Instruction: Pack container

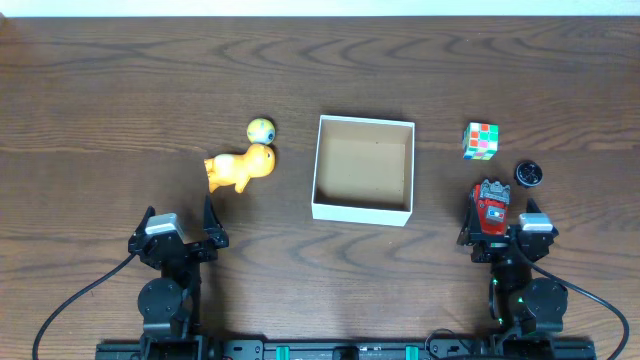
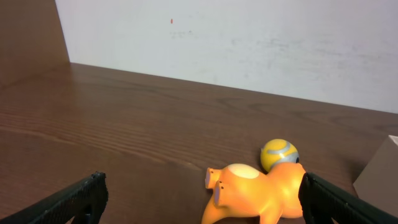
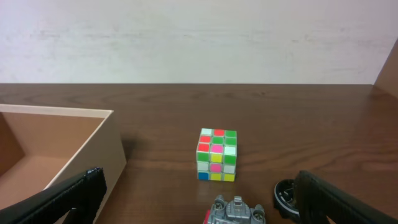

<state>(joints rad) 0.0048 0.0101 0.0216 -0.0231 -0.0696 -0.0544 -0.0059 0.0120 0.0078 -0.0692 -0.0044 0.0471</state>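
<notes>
The container, a square white-walled box with a brown floor, sits empty mid-table; its corner shows in the right wrist view and the left wrist view. An orange toy animal lies left of it, next to a yellow-blue ball; both show in the left wrist view. My left gripper is open, just short of the orange toy. A colour cube, a red-grey toy robot and a black round piece lie on the right. My right gripper is open high above the toy robot's near end.
A white wall rises behind the table's far edge. Dark wooden tabletop surrounds the objects. Both arm bases stand at the near edge.
</notes>
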